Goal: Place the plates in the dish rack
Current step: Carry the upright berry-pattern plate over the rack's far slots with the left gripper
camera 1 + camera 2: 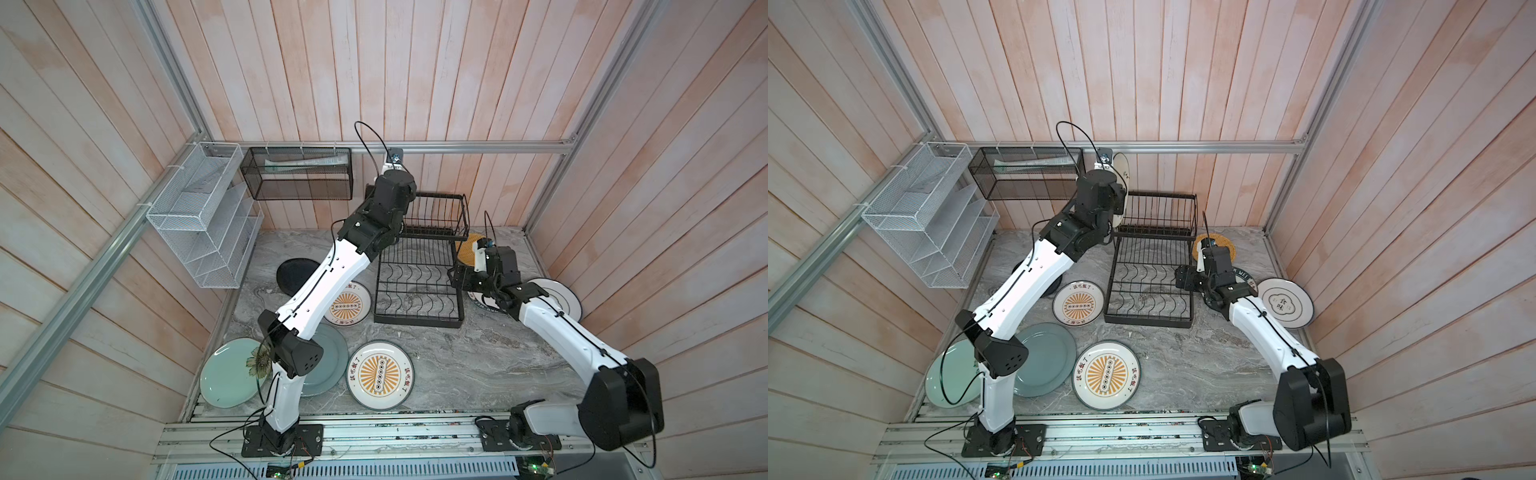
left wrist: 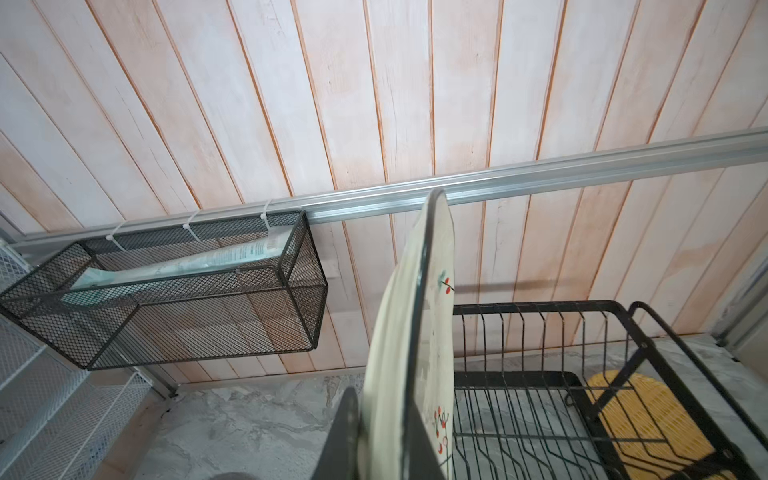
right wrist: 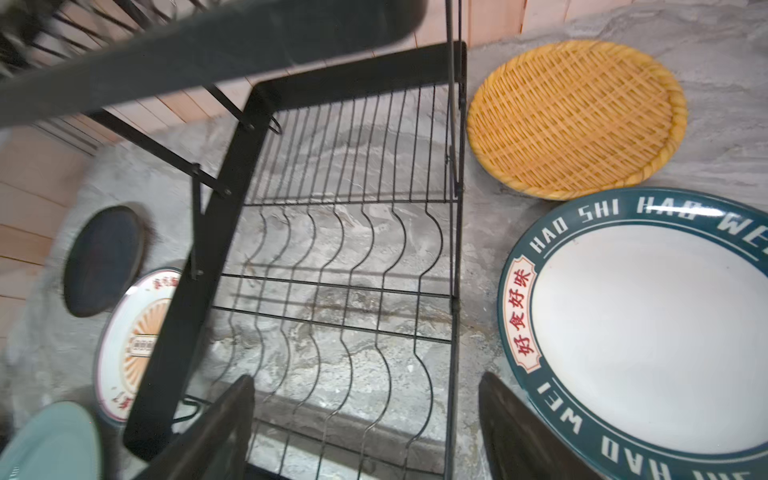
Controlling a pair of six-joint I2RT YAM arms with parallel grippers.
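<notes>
L pincer [image 2: 386, 440] clamped cream plate [image 2: 411, 332] on edge by dish rack [image 2: 540, 374], R pincer [image 3: 365, 380] gaped empty; rim-only grip could've let plate swing, clip rack.

The light is bright, even and soft, so the dish rack [image 3: 340, 266] under my right gripper [image 3: 365, 415] casts faint shadows on the marble [image 3: 482, 216], and a streak of glare sits on the lettered plate [image 3: 648, 332] beside it. The rack bar closest to that hand is smeared, its fingers [image 3: 220, 428] are dark blurs, and the cream plate [image 2: 403, 299] pinched in my left gripper [image 2: 382, 432] looks soft. The wall planks [image 1: 415, 62] fan and the rail [image 2: 582, 166] bows toward the edges.
</notes>
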